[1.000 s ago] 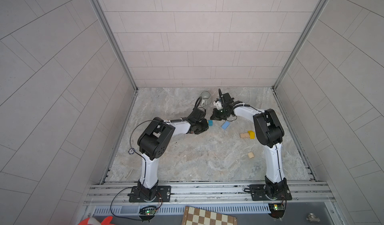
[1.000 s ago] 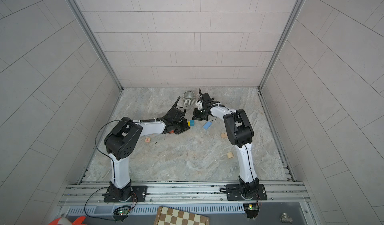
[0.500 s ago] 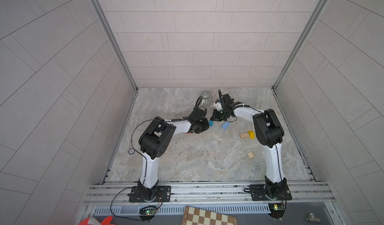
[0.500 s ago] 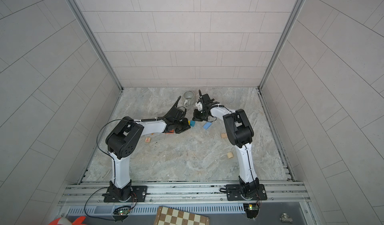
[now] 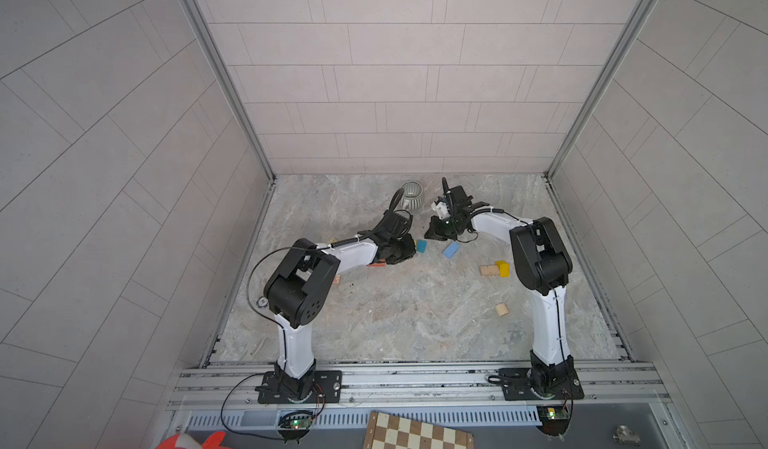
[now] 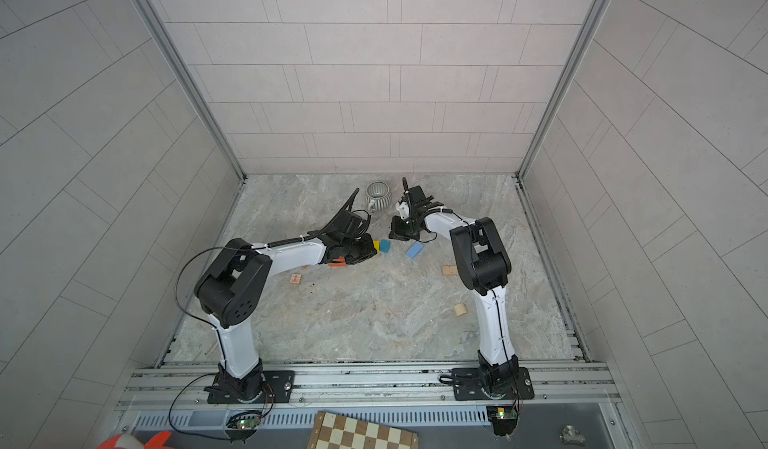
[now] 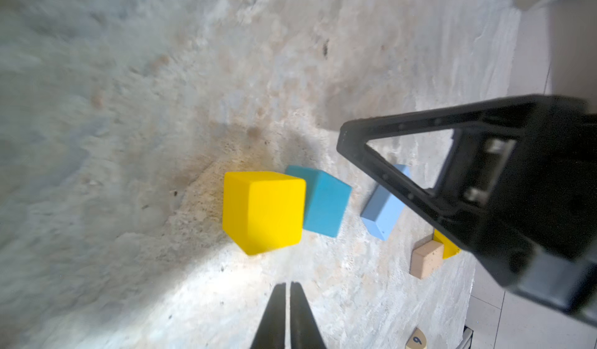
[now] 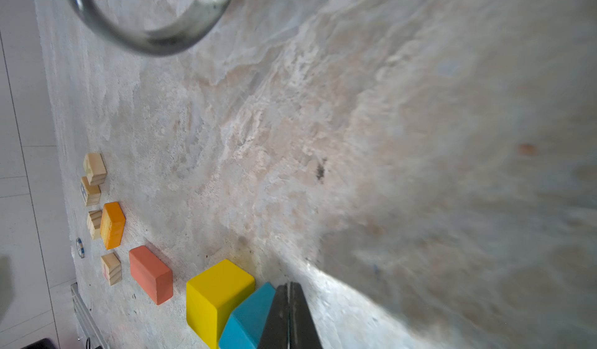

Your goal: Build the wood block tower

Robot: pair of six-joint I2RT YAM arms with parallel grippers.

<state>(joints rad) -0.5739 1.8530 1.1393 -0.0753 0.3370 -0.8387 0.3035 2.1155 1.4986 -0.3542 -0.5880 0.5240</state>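
We note the left fingers (image 7: 274, 318) closed and empty near the yellow cube (image 7: 263, 211), which touches the teal cube (image 7: 326, 202) on the bench (image 7: 129, 137), the right fingers (image 8: 277, 315) closed just beside that teal cube, and the blue brick (image 5: 451, 250) lying loose further right.

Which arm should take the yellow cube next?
Left, probably. The yellow cube sits straight ahead of the left gripper with nothing between them. The right gripper is beside the teal cube, which touches the yellow one and stands in the right arm's way.
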